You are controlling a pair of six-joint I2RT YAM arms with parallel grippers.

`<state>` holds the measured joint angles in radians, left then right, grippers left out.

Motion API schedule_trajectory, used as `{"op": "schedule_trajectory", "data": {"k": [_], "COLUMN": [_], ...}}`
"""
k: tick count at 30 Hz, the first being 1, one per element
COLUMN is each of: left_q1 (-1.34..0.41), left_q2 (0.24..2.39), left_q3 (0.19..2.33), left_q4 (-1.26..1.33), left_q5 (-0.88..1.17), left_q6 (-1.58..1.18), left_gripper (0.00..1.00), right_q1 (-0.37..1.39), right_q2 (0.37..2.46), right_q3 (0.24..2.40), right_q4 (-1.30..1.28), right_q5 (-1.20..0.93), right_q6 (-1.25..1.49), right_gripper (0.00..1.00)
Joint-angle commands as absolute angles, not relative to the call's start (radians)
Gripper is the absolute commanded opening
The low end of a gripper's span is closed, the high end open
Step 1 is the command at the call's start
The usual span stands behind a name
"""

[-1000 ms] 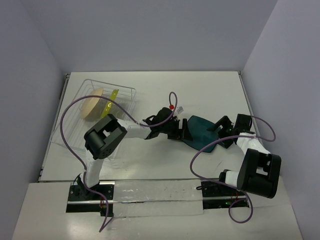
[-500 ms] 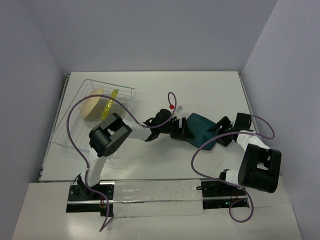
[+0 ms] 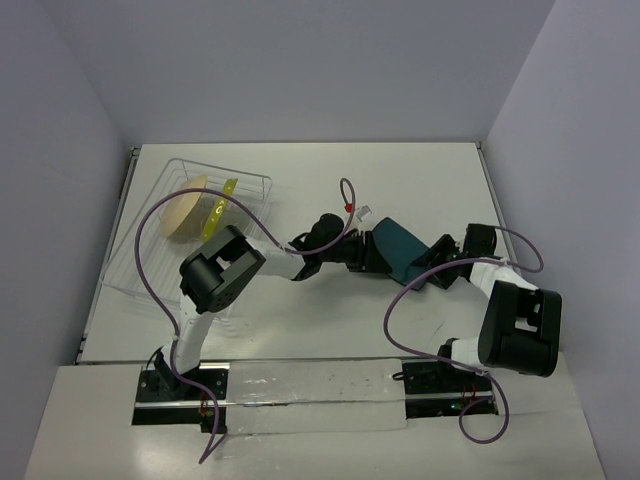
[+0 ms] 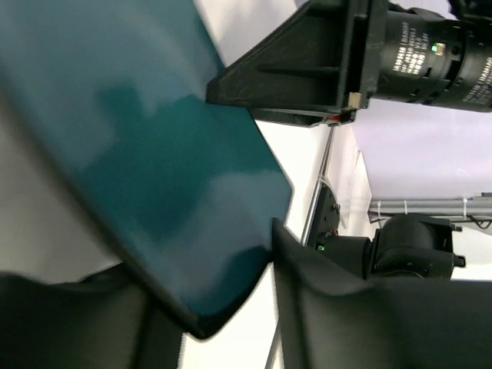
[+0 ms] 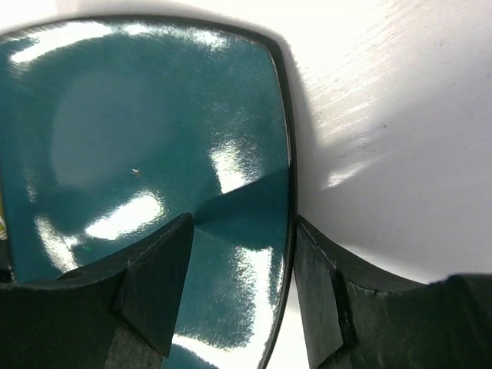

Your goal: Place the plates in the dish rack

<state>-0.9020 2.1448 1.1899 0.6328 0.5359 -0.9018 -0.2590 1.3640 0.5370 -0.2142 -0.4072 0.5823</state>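
The dark teal plate [image 3: 398,248] is tipped up off the table at mid-table, between my two grippers. My left gripper [image 3: 370,252] is closing on its left corner. In the left wrist view the plate [image 4: 154,138] runs between the fingers of the left gripper [image 4: 192,277], its rim against the right finger [image 4: 338,307]. My right gripper [image 3: 428,274] is part open around the opposite rim. In the right wrist view one finger [image 5: 154,277] lies on the glossy plate [image 5: 154,115] and the other sits outside the rim, with the right gripper [image 5: 242,231] straddling it. The dish rack [image 3: 255,185] holds the cream plate [image 3: 183,212] and the yellow-green plate [image 3: 222,205] upright.
The rack stands at the back left near the left wall. A purple cable [image 3: 140,260] from the left arm loops over the rack's near side. Another purple cable [image 3: 400,300] hangs in front of the right arm. Grey walls close in on three sides.
Both grippers have closed in on the teal plate from either side. The plate has gone from lying flat to tipped up, and it shows narrower from above.
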Motion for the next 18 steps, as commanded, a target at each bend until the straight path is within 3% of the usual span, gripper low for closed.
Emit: {"op": "schedule_trajectory", "data": {"k": [1,3,9,12,15,18], "left_q1": [-0.919,-0.919,-0.925,-0.931,-0.931,-0.930], "left_q2": [2.126,2.127,2.131,2.112,2.070,2.033], "left_q3": [1.260,1.275,1.318,1.316,1.297,1.276], "left_q4": [0.647,0.586,0.445,0.423,0.437,0.468], "left_q5": [0.507,0.452,0.348,0.298,0.243,0.218], "left_q6": [-0.865,-0.870,-0.888,-0.876,-0.861,-0.849], "left_gripper": [0.42,0.29,0.00,0.00,0.00,0.00], "right_q1": [-0.228,-0.222,-0.204,-0.191,-0.184,-0.183], "right_q2": [1.423,1.421,1.405,1.377,1.321,1.271], "right_q3": [0.482,0.483,0.486,0.489,0.496,0.505], "right_q4": [-0.333,-0.334,-0.341,-0.345,-0.365,-0.397], "right_q5": [-0.334,-0.327,-0.307,-0.309,-0.323,-0.321], "right_q6": [0.541,0.540,0.534,0.532,0.529,0.526], "right_gripper": [0.62,0.61,0.61,0.65,0.81,0.87]}}
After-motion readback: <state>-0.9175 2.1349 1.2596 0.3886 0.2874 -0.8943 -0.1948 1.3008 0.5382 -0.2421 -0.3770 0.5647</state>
